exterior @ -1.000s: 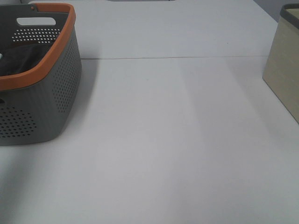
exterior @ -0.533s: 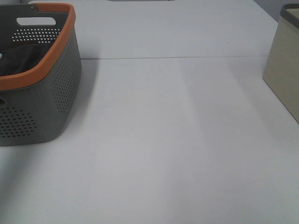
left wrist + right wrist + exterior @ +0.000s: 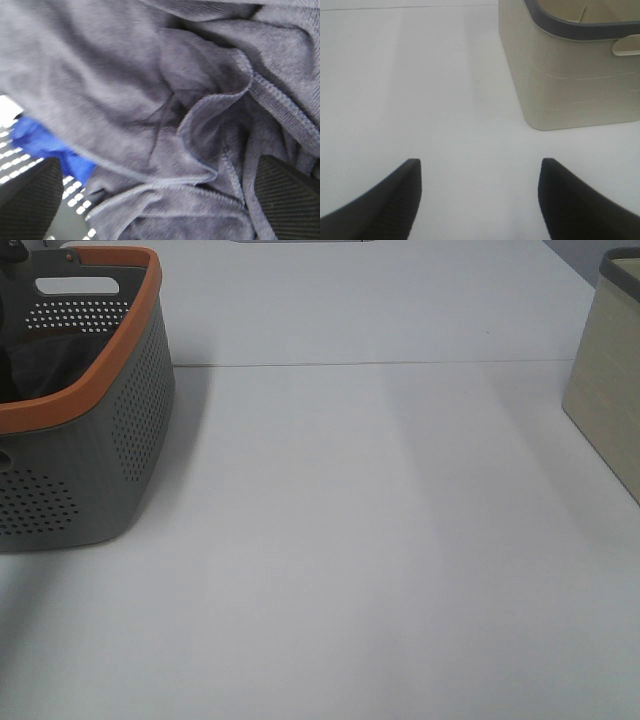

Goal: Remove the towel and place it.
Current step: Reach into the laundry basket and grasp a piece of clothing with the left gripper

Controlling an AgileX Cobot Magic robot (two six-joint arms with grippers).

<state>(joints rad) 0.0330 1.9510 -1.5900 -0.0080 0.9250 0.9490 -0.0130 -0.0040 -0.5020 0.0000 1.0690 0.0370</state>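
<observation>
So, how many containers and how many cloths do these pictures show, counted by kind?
Containers: 2, the grey basket with an orange rim and the beige bin.
Cloths: 2, the dark towel and the blue cloth under it.
Total: 4.

One high overview, two close wrist views.
From high up, down over a flat white tabletop [image 3: 350, 540], grey perforated plastic basket with orange rim [image 3: 140, 430] at left edge, beige boxy bin with dark rim [image 3: 605, 410] at right. From left wrist, pressed close onto dark navy-charcoal plush towel [image 3: 125, 90] in that basket; from right wrist, low, facing that bin.
</observation>
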